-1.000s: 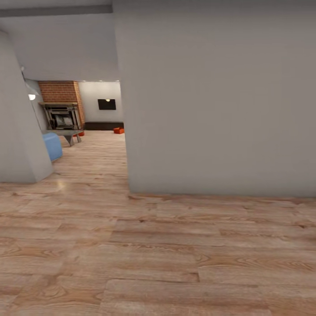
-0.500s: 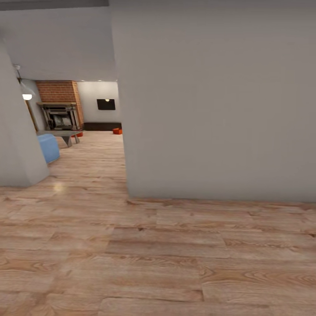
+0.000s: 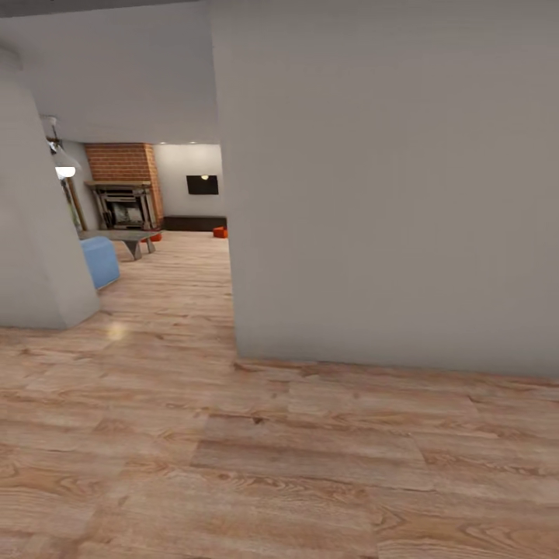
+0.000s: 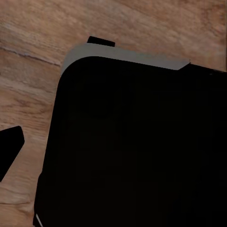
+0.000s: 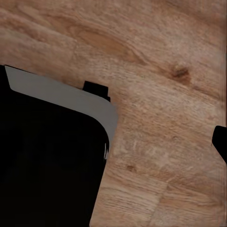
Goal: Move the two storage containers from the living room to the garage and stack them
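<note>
Storage containers (image 3: 220, 232) far off on the living room's wood-plank floor (image 3: 186, 264), one before the dark low counter (image 3: 194, 223), other (image 3: 156, 237) beside a grey table (image 3: 124, 236). Big grey wall (image 3: 388, 186) close ahead. Tool states: cannot tell.

Robot base (image 4: 137, 146) in left wrist view: big matte-black slab w/ rounded corner, pale grey bevel strip along its edge, small black tab poking out past the strip at approx 11 o'clock. A black pointed piece sits apart at 9 o'clock. Right wrist view: same black body (image 5: 47, 165), grey rim band, thin white line down the corner, small black tab at 12 o'clock; dark sliver at 3 o'clock edge.
</note>
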Tool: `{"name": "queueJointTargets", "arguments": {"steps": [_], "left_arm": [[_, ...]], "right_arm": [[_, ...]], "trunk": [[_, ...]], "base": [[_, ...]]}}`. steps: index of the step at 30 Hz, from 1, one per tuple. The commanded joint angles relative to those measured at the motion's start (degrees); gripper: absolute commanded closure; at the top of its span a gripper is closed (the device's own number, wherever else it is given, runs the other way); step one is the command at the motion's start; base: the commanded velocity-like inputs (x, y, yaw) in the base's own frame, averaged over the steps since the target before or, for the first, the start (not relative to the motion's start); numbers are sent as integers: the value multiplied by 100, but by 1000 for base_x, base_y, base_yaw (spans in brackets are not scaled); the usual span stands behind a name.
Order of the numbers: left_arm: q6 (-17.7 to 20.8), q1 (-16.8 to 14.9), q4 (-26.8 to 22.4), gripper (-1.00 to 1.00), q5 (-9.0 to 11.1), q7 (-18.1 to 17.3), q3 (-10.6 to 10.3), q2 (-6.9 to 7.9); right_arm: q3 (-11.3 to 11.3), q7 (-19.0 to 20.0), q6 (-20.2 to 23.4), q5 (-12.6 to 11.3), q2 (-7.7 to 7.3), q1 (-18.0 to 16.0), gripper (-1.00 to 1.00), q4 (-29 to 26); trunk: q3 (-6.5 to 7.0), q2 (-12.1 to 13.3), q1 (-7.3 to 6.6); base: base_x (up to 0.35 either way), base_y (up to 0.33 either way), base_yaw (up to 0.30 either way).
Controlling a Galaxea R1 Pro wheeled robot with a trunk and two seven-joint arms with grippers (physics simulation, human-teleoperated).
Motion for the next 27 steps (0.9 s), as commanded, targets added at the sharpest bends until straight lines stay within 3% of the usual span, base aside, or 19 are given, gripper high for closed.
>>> {"name": "queueJointTargets", "arguments": {"steps": [1,27], "left_arm": [[-12,-1,-2,-100,27,5,1,-3],[-17,-1,-2,-100,33,6,1,3]], "right_arm": [[49,-2,-37,-49,6,-6,-100,17],[49,-2,-43,-48,2,-6,-100,17]], "trunk": [[-5,-2,3],[-5,-2,3]], "base": [[323,0,263],[323,0,269]]}}
